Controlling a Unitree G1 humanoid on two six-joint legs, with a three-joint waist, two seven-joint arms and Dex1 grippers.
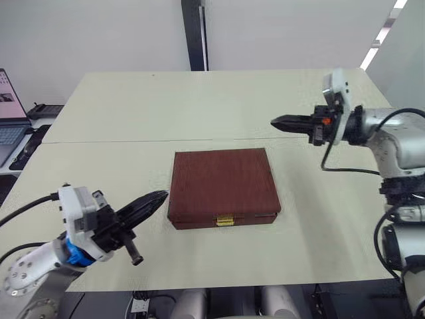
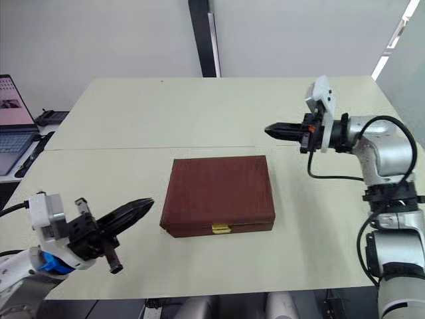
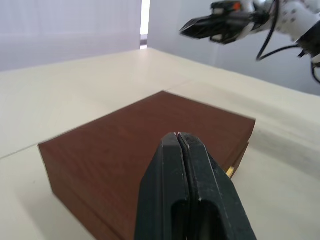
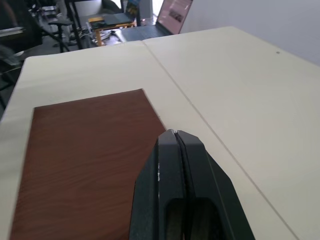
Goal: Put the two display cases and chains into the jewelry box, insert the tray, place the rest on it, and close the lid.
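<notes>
While the left gripper (image 1: 158, 198) hovered with fingers pressed together and empty, just beside the closed jewelry box (image 1: 223, 188), the box lay mid-table, long axis across; the right gripper (image 1: 279, 122), likewise closed and empty, hung farther off, above its far right corner.

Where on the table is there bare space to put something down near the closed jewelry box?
Bare tabletop lies behind the jewelry box, out to the far edge. Another bare strip lies between the box and the table's right edge. It is tighter by the box's front left corner, where the left end effector sits, both fingers together.
</notes>
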